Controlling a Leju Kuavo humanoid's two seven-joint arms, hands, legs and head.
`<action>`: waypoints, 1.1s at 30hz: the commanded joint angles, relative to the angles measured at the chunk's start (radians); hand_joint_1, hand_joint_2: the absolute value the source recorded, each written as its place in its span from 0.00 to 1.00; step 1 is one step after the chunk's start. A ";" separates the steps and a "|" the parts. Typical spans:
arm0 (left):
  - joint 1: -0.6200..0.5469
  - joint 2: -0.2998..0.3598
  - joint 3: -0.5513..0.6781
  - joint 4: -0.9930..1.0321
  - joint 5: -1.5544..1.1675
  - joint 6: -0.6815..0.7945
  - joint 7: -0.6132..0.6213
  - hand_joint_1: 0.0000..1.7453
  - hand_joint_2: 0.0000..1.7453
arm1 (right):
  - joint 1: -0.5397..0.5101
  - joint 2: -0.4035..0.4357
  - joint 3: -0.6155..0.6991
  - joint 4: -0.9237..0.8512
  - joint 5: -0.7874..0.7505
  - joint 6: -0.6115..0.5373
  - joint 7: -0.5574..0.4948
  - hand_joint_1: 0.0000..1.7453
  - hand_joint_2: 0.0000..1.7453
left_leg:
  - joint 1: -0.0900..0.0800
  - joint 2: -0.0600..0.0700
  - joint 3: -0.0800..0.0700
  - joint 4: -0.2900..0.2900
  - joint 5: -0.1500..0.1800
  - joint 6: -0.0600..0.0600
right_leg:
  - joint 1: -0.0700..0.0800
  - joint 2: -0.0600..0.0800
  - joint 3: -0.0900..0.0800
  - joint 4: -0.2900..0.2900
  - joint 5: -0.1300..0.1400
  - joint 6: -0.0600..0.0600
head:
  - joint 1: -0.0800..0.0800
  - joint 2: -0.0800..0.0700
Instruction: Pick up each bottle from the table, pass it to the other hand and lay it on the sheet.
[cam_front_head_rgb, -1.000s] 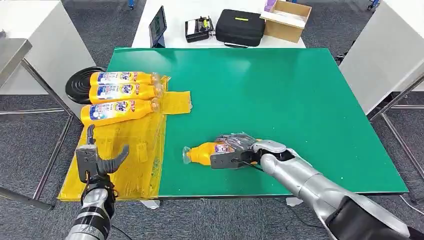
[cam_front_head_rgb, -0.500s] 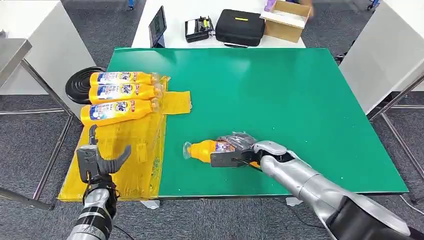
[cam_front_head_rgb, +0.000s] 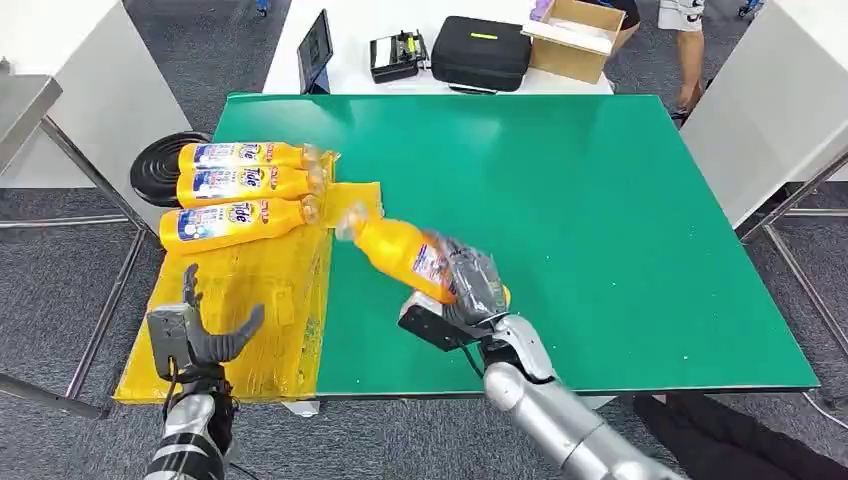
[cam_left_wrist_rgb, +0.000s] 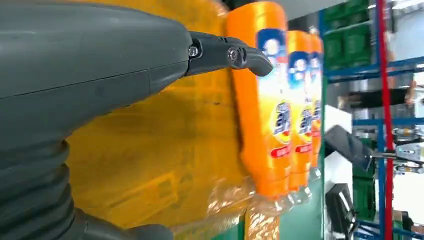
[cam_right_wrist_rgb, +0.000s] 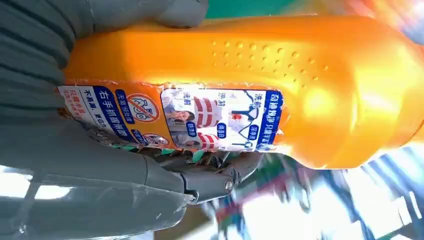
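The right hand (cam_front_head_rgb: 468, 290) grips an orange bottle (cam_front_head_rgb: 400, 253) around its lower body and holds it off the green surface (cam_front_head_rgb: 600, 200), tilted, its clear cap end pointing toward the yellow sheet (cam_front_head_rgb: 270, 300). Three more orange bottles (cam_front_head_rgb: 240, 190) lie side by side at the far end of that sheet, caps toward the green. The left hand (cam_front_head_rgb: 195, 335) hovers over the sheet's near edge, fingers spread, holding nothing. Beyond the surface a white table (cam_front_head_rgb: 350, 25) carries a black case (cam_front_head_rgb: 480, 52), a tablet (cam_front_head_rgb: 316, 50) and a cardboard box (cam_front_head_rgb: 572, 35); a person's legs (cam_front_head_rgb: 690, 50) stand beside it
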 joint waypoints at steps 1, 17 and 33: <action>0.036 -0.012 -0.137 -0.121 0.130 -0.194 0.076 0.00 1.00 | 0.161 0.164 -0.370 -0.209 -0.056 -0.113 -0.174 1.00 1.00 | 0.000 -0.001 0.002 0.001 -0.002 0.001 | 0.001 -0.003 0.003 0.000 -0.002 -0.003 | 0.000 0.000; 0.073 0.069 -0.309 -0.138 0.457 -0.561 0.204 0.00 1.00 | 0.198 0.206 -0.403 -0.071 -0.118 -0.053 -0.339 1.00 1.00 | -0.001 0.002 0.004 -0.001 0.000 0.001 | -0.001 0.000 0.004 -0.002 0.000 -0.002 | 0.000 0.000; 0.043 0.130 -0.473 -0.050 0.542 -0.681 0.197 0.00 1.00 | 0.165 0.273 -0.255 0.205 -0.067 -0.042 -0.444 1.00 1.00 | 0.000 0.003 0.005 -0.001 -0.001 0.001 | 0.000 0.002 0.005 -0.002 0.000 -0.003 | 0.000 0.000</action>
